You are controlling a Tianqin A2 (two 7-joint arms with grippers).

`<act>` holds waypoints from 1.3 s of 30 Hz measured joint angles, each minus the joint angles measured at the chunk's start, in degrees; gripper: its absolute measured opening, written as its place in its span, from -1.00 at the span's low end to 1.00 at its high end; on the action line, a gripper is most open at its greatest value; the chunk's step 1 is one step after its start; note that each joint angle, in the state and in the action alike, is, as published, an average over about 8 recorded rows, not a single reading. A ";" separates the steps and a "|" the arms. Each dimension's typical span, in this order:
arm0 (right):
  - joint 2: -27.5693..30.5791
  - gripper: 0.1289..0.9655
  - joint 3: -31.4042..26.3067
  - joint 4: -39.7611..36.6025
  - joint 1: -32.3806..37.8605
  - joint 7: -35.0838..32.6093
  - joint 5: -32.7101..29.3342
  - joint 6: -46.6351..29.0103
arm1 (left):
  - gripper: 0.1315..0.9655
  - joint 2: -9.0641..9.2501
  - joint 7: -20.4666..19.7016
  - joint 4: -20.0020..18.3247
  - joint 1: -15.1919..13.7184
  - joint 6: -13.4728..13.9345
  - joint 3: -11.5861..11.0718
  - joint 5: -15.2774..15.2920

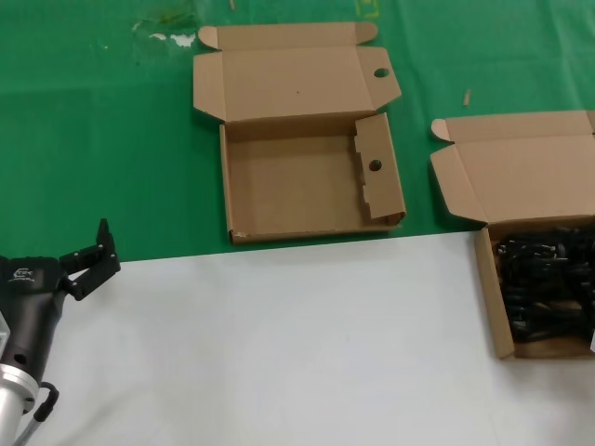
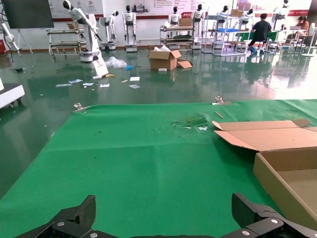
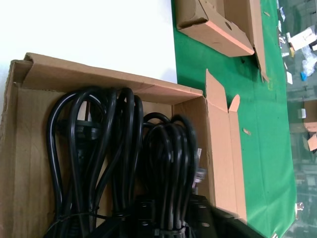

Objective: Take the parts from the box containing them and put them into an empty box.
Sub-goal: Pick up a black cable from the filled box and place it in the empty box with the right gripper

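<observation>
Left gripper (image 1: 93, 260) sits at the near left of the white tabletop (image 1: 279, 344), fingers spread wide and holding nothing; its wrist view looks out over the green mat (image 2: 138, 163), so it reads as parked and waiting. Right gripper isn't visible in the head view, but its own wrist view shows its fingers closed around a bundle of black cord. That camera hangs right above the coiled black cords (image 3: 119, 163), which suggests the right arm is picking from there. Cord bundles (image 1: 544, 279) lie packed side by side in the plain-lidded cardboard box (image 1: 490, 307) at the far right, lid (image 1: 521, 167) folded back to leave the top open for reaching in. Empty box (image 1: 297, 177) with the holed lid (image 1: 381, 72) sits in the middle on the mat, also open, notched side flap (image 1: 376, 165) standing up, well apart from the full box. No cords in it yet, so transfer looks not finished.
</observation>
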 joint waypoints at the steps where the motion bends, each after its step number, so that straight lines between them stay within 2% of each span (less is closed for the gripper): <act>1: 0.00 -0.61 -0.04 0.07 0.01 0.42 -0.34 0.06 | 1.00 0.00 0.00 0.00 0.00 0.00 0.00 0.00; 8: -0.15 -0.80 0.47 1.17 -0.02 4.31 -4.00 0.00 | 1.00 0.00 0.00 0.00 0.00 0.00 0.00 0.00; 13: -1.20 -0.89 3.20 3.98 -0.65 8.60 -8.40 -1.03 | 1.00 0.00 0.00 0.00 0.00 0.00 0.00 0.00; 18: -4.92 -0.94 7.27 10.20 -1.10 14.06 -14.43 -3.62 | 1.00 0.00 0.00 0.00 0.00 0.00 0.00 0.00; 22: -9.39 -0.95 7.44 15.43 -0.16 16.63 -18.07 -5.54 | 1.00 0.00 0.00 0.00 0.00 0.00 0.00 0.00; 29: -18.08 -0.95 0.07 17.67 4.97 14.93 -20.69 -5.86 | 1.00 0.00 0.00 0.00 0.00 0.00 0.00 0.00; 39: -30.18 -0.95 -14.29 5.35 17.75 6.67 -18.51 -0.30 | 1.00 0.00 0.00 0.00 0.00 0.00 0.00 0.00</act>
